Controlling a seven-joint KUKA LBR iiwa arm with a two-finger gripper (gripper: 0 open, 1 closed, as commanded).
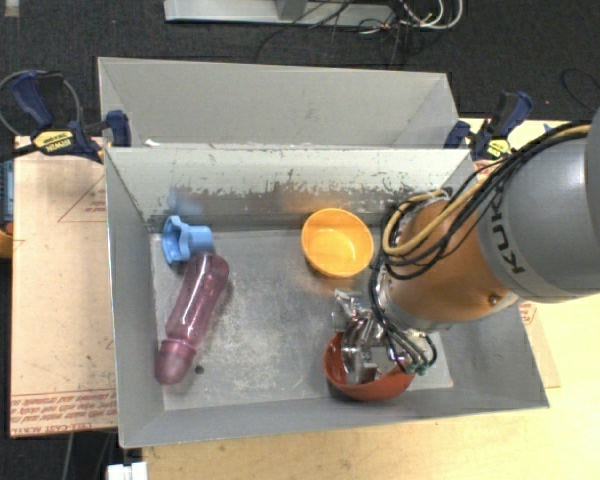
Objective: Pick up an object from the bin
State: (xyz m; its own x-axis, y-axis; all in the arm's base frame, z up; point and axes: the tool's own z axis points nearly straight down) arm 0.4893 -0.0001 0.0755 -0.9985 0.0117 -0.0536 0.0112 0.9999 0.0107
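Red bowl (365, 388) sits at five o'clock in the bin (280, 318), with the gripper (363, 353) down inside it; we cannot tell whether the tool is apart or together. We judge the bowl light, stiff and slick, best taken by its rim. Orange bowl (337, 243) at twelve o'clock looks empty.

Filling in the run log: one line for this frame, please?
gripper: over red bowl, lower right of bin | red bowl: on bin floor | orange bowl: behind it | pink bottle, blue piece: left side
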